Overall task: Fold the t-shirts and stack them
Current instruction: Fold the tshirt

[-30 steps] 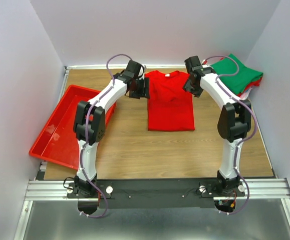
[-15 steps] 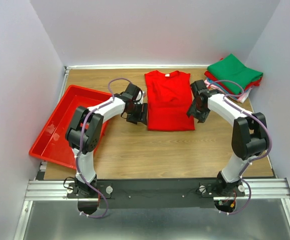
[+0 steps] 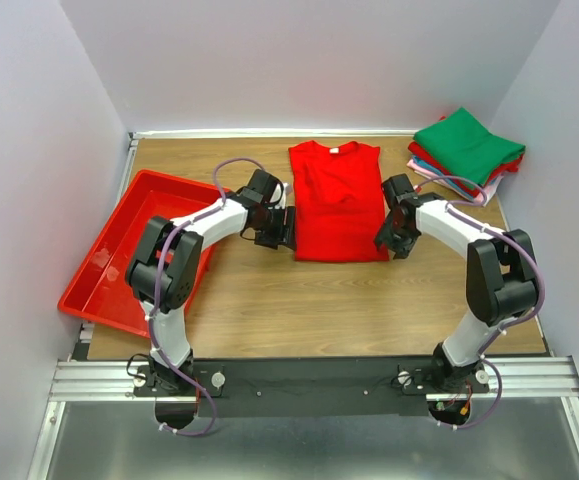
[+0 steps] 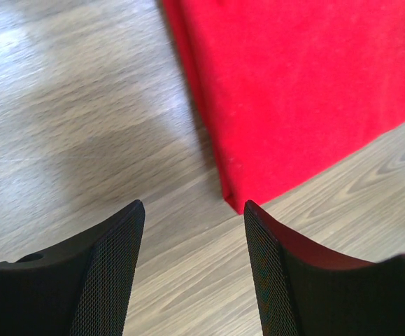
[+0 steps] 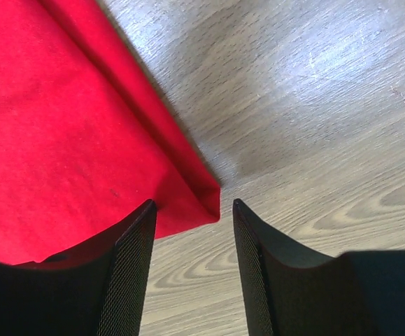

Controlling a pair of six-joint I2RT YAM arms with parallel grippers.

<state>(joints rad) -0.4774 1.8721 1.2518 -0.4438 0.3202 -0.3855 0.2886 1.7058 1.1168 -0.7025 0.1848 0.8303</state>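
The red t-shirt [image 3: 339,200] lies flat in the upper middle of the top view, collar toward the top of the frame, its sleeves tucked in so that it reads as a long rectangle. The left gripper [image 4: 192,210] and right gripper [image 5: 193,206] sit low at its two lower corners, one on each side. Both have their fingers spread and hold nothing, and each wrist view frames a hem corner. That pairing suggests a pinch of the bottom edge, to fold it up toward the collar. The folded stack [image 3: 467,148] waits at the upper right, green on top.
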